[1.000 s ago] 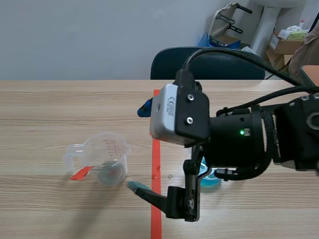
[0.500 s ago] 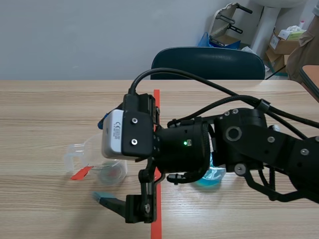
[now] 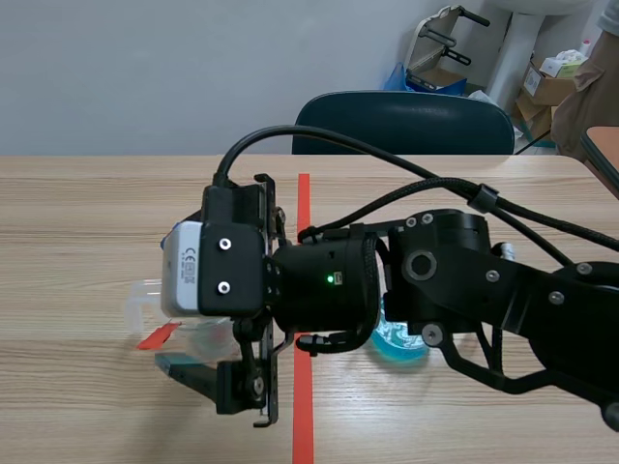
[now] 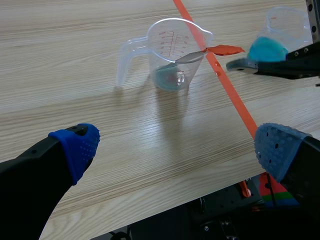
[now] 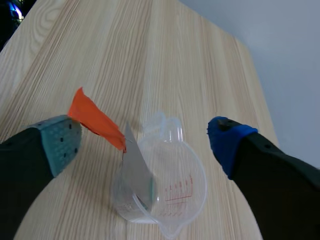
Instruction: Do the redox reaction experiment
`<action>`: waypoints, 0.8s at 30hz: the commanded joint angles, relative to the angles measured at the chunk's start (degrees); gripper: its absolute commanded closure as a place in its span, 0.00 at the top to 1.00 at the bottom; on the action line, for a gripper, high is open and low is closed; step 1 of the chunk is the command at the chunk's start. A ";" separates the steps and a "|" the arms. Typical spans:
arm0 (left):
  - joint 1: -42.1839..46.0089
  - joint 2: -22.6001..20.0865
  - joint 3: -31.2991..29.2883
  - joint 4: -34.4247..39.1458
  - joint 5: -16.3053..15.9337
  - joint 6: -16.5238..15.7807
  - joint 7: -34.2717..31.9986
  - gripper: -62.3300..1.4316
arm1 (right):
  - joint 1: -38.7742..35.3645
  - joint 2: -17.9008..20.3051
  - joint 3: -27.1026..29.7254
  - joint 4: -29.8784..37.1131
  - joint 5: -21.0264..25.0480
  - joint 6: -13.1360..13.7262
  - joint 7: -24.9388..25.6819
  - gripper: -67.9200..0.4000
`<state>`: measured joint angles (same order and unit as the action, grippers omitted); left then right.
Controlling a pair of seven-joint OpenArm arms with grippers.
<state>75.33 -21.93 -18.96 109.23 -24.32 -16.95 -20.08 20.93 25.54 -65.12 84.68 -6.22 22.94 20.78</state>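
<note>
A clear measuring cup point(image 4: 172, 55) stands left of the red tape line, with a little blue-green liquid in its bottom. A spoon with an orange handle point(image 4: 222, 49) leans in it, handle out over the rim. My right gripper point(image 5: 142, 140) is open and hovers just above the cup point(image 5: 165, 187) and the spoon point(image 5: 97, 120). In the scene view the right arm hides most of the cup; its handle point(image 3: 135, 295) and one grey-green fingertip point(image 3: 176, 364) show. A second cup with blue liquid point(image 4: 275, 42) stands right of the tape. My left gripper point(image 4: 177, 150) is open, near the table's front edge, short of the clear cup.
The red tape line point(image 3: 305, 208) runs down the table's middle. The right arm's bulk point(image 3: 435, 290) lies across the table and partly covers the blue-liquid cup point(image 3: 397, 340). A dark chair point(image 3: 401, 121) and cardboard boxes point(image 3: 556, 82) stand behind the table.
The right arm has swung left across the tape line, carrying its open gripper from beside the blue-liquid cup to over the clear cup, which it now mostly hides.
</note>
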 commanded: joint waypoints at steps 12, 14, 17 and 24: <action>0.11 0.31 -0.46 0.76 -0.11 -0.20 -1.18 1.00 | 0.85 -1.90 0.44 0.85 0.33 -0.90 0.63 0.40; 0.11 0.31 -0.46 0.76 -0.11 -0.20 -1.16 1.00 | 0.85 -1.90 0.44 0.85 0.33 -0.90 0.63 0.33; 0.11 0.31 -0.46 0.76 -0.11 -0.20 -1.16 1.00 | 0.85 -1.88 0.44 0.85 0.33 -0.90 0.61 0.23; 0.11 0.31 -0.46 0.76 -0.11 -0.20 -1.16 1.00 | 0.85 -1.88 0.44 0.85 0.33 -0.90 0.61 0.05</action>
<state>75.33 -21.93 -18.96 109.23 -24.29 -16.95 -20.08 20.93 23.81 -65.12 84.68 -6.24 22.26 20.75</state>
